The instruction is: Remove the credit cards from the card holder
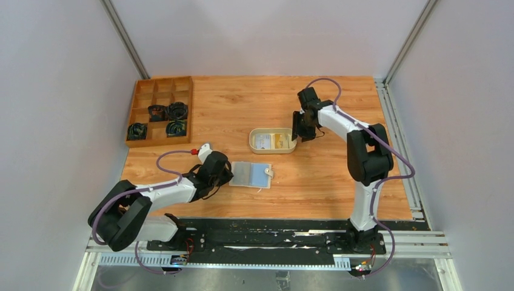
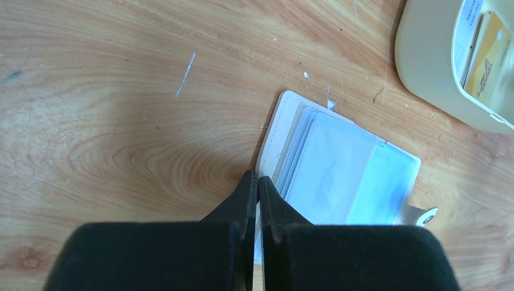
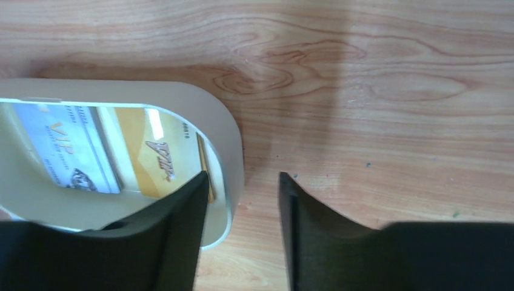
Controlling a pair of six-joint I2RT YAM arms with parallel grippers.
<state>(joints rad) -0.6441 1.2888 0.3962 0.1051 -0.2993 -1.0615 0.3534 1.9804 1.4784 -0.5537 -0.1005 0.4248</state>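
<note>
- Card holder (image 1: 250, 174) lies open and flat on the wooden table (image 1: 339, 176), near the middle, with its snap tab on the right. The pale blue-grey pockets face up.
- From the left wrist, faint print shows through one clear pocket of the card holder (image 2: 339, 170). I cannot tell whether a card is inside.
- Over to the oval cream tray (image 1: 273, 150), just beyond the holder, and two credit cards lie side by side in it. The whitish card (image 1: 263, 141) is on the left and the yellow-orange card (image 1: 280, 140) on the right.
- The right wrist view shows "VIP" lettering on the whitish card (image 3: 66, 151), not on the yellow-orange card (image 3: 151, 157).
- Far left, a wooden compartment box (image 1: 190, 103) holds dark coils (image 1: 157, 112) in four of its cells.
- The left arm reaches low across the table, and the left gripper (image 2: 257, 182) has its fingers pressed together, tips at the holder's left edge. I cannot tell if they pinch the cover.
- The right arm bends down over the tray's right end. The right gripper (image 3: 241, 182) has its fingers apart and holds nothing, one finger over the tray rim (image 3: 233, 151) and the other over bare wood.
</note>
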